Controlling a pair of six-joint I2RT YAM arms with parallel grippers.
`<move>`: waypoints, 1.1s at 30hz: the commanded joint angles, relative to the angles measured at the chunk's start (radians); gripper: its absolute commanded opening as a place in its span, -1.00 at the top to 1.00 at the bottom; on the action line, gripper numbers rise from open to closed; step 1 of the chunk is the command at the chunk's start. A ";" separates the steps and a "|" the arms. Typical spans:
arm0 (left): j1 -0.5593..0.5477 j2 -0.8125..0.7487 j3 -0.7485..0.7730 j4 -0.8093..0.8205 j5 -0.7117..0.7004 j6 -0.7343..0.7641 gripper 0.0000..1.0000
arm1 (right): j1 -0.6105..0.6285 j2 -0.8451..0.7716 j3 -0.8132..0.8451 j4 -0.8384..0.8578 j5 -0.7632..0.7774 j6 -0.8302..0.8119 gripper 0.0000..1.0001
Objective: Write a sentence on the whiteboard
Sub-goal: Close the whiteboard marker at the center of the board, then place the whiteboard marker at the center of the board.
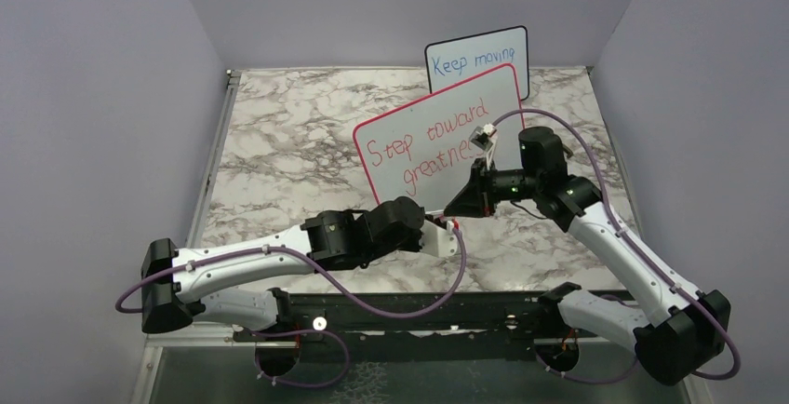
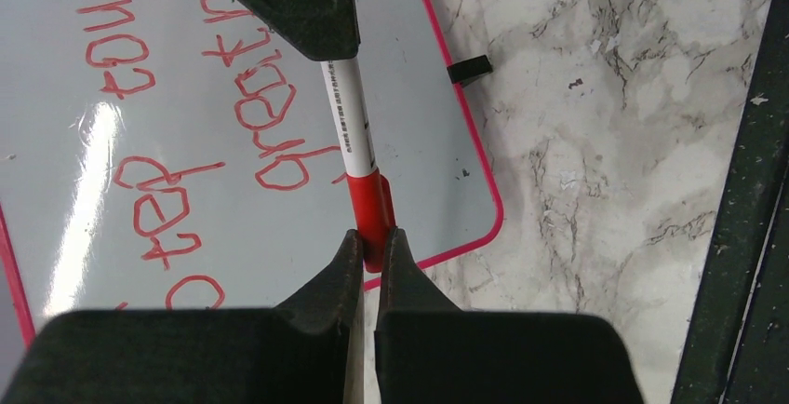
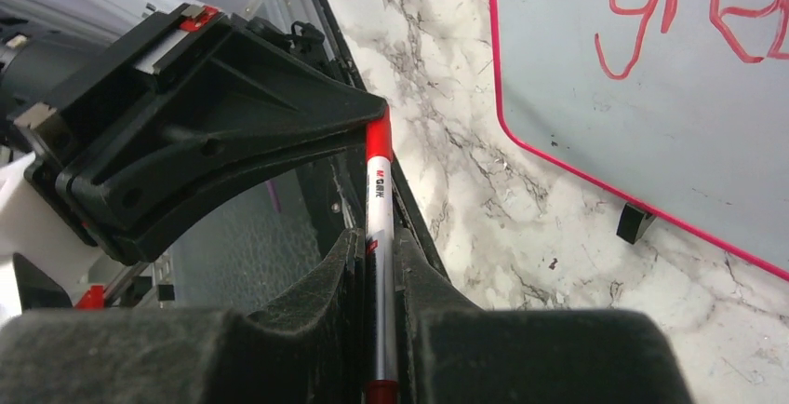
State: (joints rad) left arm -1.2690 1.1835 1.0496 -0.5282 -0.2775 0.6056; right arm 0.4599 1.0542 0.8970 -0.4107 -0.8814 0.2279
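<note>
The whiteboard (image 1: 437, 129) with a red-pink frame stands tilted mid-table, and the sentence (image 1: 428, 143) in red reads "Step toward greatnes", its end hidden behind the right arm. A white marker (image 2: 351, 120) with a red cap (image 2: 370, 204) is held between both grippers, just in front of the board's near corner. My left gripper (image 2: 372, 238) is shut on the red cap. My right gripper (image 3: 377, 236) is shut on the marker's white barrel (image 3: 378, 199). In the top view the left gripper (image 1: 453, 227) and the right gripper (image 1: 458, 207) meet tip to tip.
A smaller black-framed board (image 1: 479, 60) with blue "Keep moving" stands behind the whiteboard. The whiteboard's black foot (image 3: 634, 222) rests on the marble table (image 1: 279, 143). A black rail (image 1: 419, 306) runs along the near edge. Walls close three sides.
</note>
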 commanded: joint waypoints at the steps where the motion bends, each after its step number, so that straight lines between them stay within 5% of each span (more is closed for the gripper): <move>1: -0.094 -0.001 0.038 0.482 0.096 0.075 1.00 | 0.038 0.041 -0.015 0.028 0.086 0.044 1.00; 4: -0.095 -0.025 -0.006 0.467 0.073 0.068 0.98 | 0.038 0.008 -0.027 0.016 0.161 0.038 0.99; 16: -0.095 -0.249 -0.196 0.371 -0.168 -0.049 -0.36 | 0.037 -0.188 -0.229 0.085 0.466 0.050 0.99; 21: -0.072 -0.303 -0.211 0.431 -0.286 -0.119 -0.72 | 0.038 -0.218 -0.360 0.162 0.400 0.083 1.00; 33: 0.346 -0.380 -0.169 0.434 -0.315 -0.549 -0.96 | 0.039 -0.275 -0.582 0.283 0.389 0.243 0.95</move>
State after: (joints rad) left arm -1.0592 0.8658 0.8566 -0.1280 -0.5743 0.2642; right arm 0.4938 0.7883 0.3489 -0.2245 -0.4915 0.4038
